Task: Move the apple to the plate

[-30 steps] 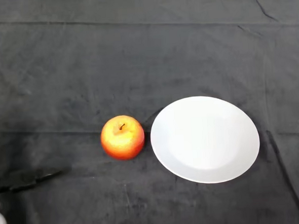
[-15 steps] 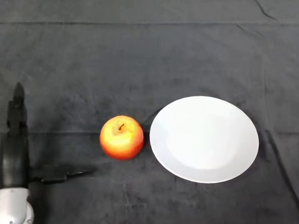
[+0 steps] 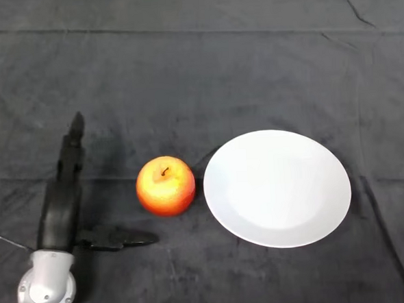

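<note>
Lower left of the frame: silver-grey left arm (image 3: 44,293) rising from the bottom edge, ending in the black left hand (image 3: 60,214). Hand spread wide, holding nothing: fingers (image 3: 70,149) stretched straight toward the upper part of the frame, thumb (image 3: 121,238) sticking out to the right, low over the dark cloth (image 3: 183,70). Thumb tip just below and left of the fruit, not touching it.

Left of centre: apple (image 3: 166,186), red-orange with a yellow patch near the top, upright on the cloth, stem up. Sits between the straight fingers on its left and the dish on its right, in the open span of the hand but apart from both fingers and thumb.

Right of centre: white plate (image 3: 277,188), round, flat on the cloth, nothing on it. Left rim just beside the apple, a thin strip of cloth showing between them.

Upper right corner: a few creases in the cloth; pale strip along the top edge of the frame.
</note>
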{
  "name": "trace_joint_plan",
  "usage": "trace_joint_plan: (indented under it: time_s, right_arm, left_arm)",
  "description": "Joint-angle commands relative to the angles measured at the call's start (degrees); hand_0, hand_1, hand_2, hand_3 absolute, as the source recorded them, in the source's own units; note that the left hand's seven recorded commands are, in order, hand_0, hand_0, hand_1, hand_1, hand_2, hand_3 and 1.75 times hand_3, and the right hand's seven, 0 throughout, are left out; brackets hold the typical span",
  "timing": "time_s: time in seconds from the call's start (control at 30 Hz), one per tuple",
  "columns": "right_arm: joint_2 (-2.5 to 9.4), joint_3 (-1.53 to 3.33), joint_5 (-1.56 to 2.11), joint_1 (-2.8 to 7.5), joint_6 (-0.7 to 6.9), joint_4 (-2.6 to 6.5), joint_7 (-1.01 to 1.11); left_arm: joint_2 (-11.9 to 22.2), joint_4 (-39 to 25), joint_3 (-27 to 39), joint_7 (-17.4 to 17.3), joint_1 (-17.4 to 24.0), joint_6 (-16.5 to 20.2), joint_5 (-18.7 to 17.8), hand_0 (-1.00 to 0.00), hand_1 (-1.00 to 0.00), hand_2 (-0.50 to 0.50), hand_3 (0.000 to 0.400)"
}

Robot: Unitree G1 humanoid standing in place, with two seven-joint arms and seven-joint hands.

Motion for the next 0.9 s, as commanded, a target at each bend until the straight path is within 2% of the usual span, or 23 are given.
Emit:
trace_joint_plan:
  time_s: [0.03,0.2,0.23,0.27,0.3,0.37,0.43,0.47,0.5,0.53,0.57,0.6,0.67,0.77,0.9]
  right_arm:
    - [-1.37,-0.49,0.43,0.06,-0.29,0.01,0.02]
    - [-1.37,-0.49,0.43,0.06,-0.29,0.02,0.02]
    - [-1.37,-0.49,0.43,0.05,-0.29,0.02,0.02]
    - [-1.38,-0.5,0.43,0.05,-0.29,0.02,0.02]
    - [-1.38,-0.5,0.43,0.05,-0.29,0.03,0.03]
    - [-1.38,-0.5,0.43,0.05,-0.29,0.03,0.03]
    - [-1.38,-0.5,0.43,0.05,-0.29,0.03,0.03]
    - [-1.38,-0.5,0.43,0.05,-0.29,0.04,0.03]
    - [-1.38,-0.5,0.43,0.05,-0.29,0.04,0.03]
    - [-1.38,-0.5,0.43,0.05,-0.29,0.04,0.03]
    - [-1.38,-0.5,0.43,0.05,-0.29,0.04,0.03]
    - [-1.38,-0.5,0.43,0.05,-0.3,0.04,0.03]
    - [-1.38,-0.5,0.43,0.05,-0.3,0.04,0.03]
    - [-1.38,-0.5,0.43,0.05,-0.3,0.04,0.03]
    - [-1.38,-0.5,0.43,0.05,-0.3,0.04,0.04]
  left_arm:
    - [-0.85,1.59,-2.59,0.65,-0.54,-0.06,1.53,0.0,0.0,0.0,0.0]
    - [-1.0,1.57,-6.02,0.93,-0.63,0.53,1.62,0.0,0.0,0.0,0.0]
    - [-0.98,1.54,-6.51,0.97,-0.6,0.62,1.64,-0.09,0.0,-0.05,0.038]
    - [-0.95,1.49,-7.29,1.04,-0.53,0.78,1.69,-0.33,0.0,-0.16,0.132]
    - [-0.93,1.45,-7.88,1.09,-0.49,0.93,1.74,-0.69,0.0,-0.34,0.275]
    - [-0.9,1.35,-9.25,1.2,-0.41,1.35,1.85,-1.0,-0.03,-0.49,0.4]
    - [-0.86,1.25,-10.49,1.26,-0.36,1.79,1.94,-1.0,-0.15,-0.43,0.4]
    - [-0.84,1.19,-11.12,1.27,-0.35,2.05,1.97,-1.0,-0.27,-0.37,0.4]
    - [-0.83,1.14,-11.66,1.26,-0.36,2.29,1.99,-1.0,-0.52,-0.24,0.4]
    - [-0.78,1.08,-12.26,1.23,-0.36,2.54,1.99,-1.0,-0.71,-0.15,0.4]
    - [-0.72,1.02,-12.74,1.18,-0.36,2.74,1.98,-1.0,-0.77,-0.12,0.4]
    - [-0.64,0.96,-13.25,1.1,-0.36,2.95,1.94,-1.0,-0.79,-0.1,0.4]
    - [-0.43,0.85,-14.1,0.94,-0.37,3.32,1.86,-1.0,-0.9,-0.05,0.4]
    - [-0.09,0.71,-15.14,0.69,-0.43,3.84,1.68,-1.0,-0.98,-0.01,0.4]
    - [0.39,0.61,-16.05,0.5,-0.78,4.53,1.4,-1.0,-1.0,0.0,0.4]
